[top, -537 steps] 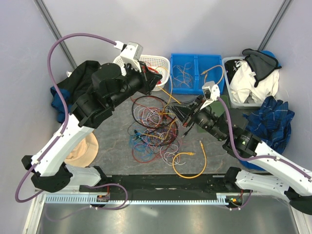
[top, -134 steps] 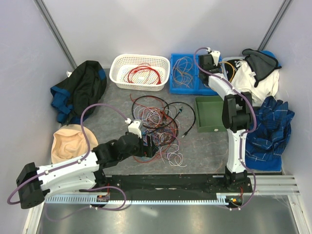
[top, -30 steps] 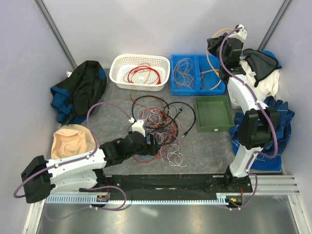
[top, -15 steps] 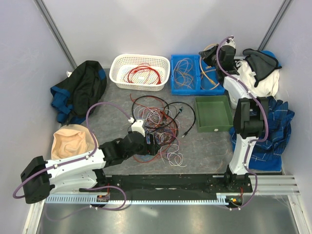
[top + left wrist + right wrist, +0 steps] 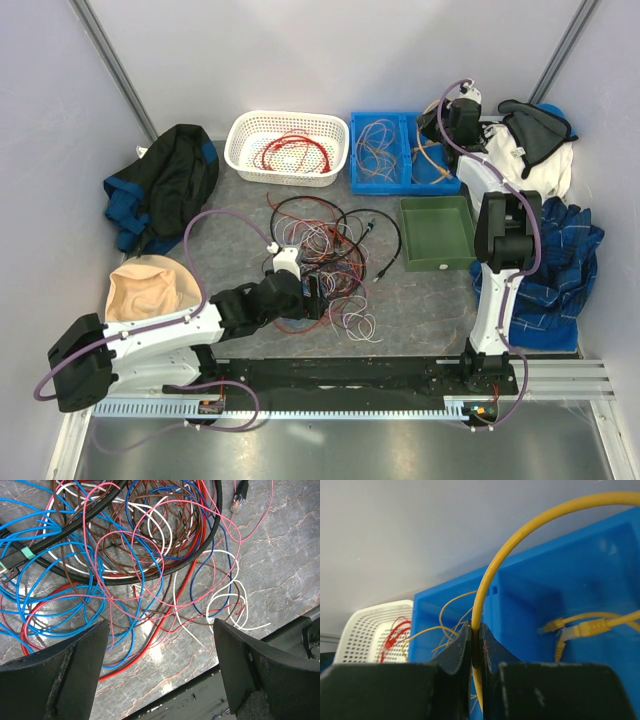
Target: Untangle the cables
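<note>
L gripper (image 5: 160,629) jaws wide apart, nothing held, over cable tangle (image 5: 320,245) at frame centre. R gripper (image 5: 475,636) clamped on yellow cable (image 5: 491,572) above blue bin (image 5: 353,150), upper right.

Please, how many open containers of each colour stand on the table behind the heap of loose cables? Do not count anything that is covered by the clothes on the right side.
White perforated plastic basket: 1
Blue plastic bin with two compartments: 1
Green rectangular tray: 1
Total: 3
</note>
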You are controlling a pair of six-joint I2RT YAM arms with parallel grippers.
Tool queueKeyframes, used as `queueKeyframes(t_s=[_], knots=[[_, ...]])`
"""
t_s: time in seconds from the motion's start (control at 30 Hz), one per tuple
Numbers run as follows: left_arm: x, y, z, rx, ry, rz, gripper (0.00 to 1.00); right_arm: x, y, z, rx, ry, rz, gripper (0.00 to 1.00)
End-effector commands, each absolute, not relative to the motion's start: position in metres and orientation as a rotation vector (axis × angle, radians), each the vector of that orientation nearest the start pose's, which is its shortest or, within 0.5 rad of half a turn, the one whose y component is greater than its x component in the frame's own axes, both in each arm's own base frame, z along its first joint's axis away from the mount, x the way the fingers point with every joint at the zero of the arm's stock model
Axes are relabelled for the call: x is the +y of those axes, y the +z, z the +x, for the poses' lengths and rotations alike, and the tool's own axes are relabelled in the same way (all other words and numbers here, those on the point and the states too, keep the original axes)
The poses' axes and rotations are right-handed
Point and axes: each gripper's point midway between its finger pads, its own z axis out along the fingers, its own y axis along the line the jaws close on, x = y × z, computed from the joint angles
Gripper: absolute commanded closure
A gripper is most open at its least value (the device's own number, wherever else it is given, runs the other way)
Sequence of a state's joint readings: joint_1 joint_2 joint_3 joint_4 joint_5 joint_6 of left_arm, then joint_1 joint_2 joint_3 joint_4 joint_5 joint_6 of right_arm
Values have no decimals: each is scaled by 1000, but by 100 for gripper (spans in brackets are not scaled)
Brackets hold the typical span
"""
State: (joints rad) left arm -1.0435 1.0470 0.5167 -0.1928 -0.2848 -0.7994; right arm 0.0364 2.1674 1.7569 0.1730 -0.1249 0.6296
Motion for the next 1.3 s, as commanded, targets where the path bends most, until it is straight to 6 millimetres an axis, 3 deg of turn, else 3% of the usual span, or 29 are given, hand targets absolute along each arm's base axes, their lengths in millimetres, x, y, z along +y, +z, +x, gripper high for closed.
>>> queueKeyframes(t_s=[0.0, 0.37, 0.7, 1.0, 1.27], knots=[[-256, 94, 181, 2284, -655, 98, 9, 53, 210, 664, 1701, 449, 380, 100], [-262, 89, 187, 2299, -608, 100, 9, 41, 177, 678, 1720, 325, 359, 100], [-263, 85, 187, 2315, -612, 87, 9, 50, 200, 684, 1675, 255, 328, 100], [-258, 88, 187, 2295, -615, 72, 10, 67, 204, 686, 1585, 391, 351, 100], [-258, 83, 188, 2296, -597, 89, 10, 65, 169, 695, 1635, 364, 366, 100]])
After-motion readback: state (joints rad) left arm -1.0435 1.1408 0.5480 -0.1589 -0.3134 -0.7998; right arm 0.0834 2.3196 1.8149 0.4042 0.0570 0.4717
